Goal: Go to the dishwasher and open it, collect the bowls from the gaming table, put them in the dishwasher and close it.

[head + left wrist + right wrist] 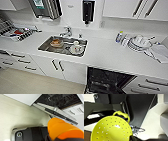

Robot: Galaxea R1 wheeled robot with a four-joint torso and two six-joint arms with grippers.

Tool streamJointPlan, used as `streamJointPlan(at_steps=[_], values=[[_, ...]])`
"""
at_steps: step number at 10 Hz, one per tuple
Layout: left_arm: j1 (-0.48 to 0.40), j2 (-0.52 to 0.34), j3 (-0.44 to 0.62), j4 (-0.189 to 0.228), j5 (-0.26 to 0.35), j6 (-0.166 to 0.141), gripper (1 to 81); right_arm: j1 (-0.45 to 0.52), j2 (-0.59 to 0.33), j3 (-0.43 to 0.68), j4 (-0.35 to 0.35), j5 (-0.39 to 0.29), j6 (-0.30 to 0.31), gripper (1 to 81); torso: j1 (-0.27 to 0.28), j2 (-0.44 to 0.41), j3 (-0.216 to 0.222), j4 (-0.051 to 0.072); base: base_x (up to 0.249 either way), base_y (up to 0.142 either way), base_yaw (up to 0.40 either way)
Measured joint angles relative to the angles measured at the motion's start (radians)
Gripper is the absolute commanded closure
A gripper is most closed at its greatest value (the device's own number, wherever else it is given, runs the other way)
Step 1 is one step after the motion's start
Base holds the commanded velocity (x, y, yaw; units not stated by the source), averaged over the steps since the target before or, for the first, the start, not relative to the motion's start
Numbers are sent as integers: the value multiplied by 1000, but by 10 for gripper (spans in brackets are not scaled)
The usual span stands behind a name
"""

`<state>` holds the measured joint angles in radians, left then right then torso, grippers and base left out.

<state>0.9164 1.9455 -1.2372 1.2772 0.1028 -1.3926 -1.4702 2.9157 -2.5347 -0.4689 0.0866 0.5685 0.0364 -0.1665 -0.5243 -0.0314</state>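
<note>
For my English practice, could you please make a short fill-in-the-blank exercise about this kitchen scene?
1. The dishwasher under the white counter has its door ____.
2. The bowl in the left wrist view is ____ in colour.
3. The yellow-green bowl in the right wrist view is full of small ____.
4. The dishes left of the dishwasher lie in the ____.

Missing words: open; orange; holes; sink

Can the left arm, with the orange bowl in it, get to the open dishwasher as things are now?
Probably yes: in the left wrist view the orange plastic bowl sits just before the grey steel dishwasher's lowered door, the dark racks show beyond, and nothing lies between.
</note>
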Motion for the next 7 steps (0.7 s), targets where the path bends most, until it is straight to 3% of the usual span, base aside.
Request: streamJointPlan(at_steps=[1,3,5,7], values=[[-54,16,42,-3,101,0,811,4,0,0,0,0,0,811,0,0,-18,0,0,0,0],[-141,69,104,-32,236,0,811,8,0,0,0,0,0,811,1,1,-44,0,0,0,0],[-218,125,147,-57,345,0,811,10,0,0,1,3,0,811,1,2,-48,0,0,0,0],[-293,173,185,-82,399,0,811,11,0,0,1,6,0,811,1,2,-48,0,0,0,0]])
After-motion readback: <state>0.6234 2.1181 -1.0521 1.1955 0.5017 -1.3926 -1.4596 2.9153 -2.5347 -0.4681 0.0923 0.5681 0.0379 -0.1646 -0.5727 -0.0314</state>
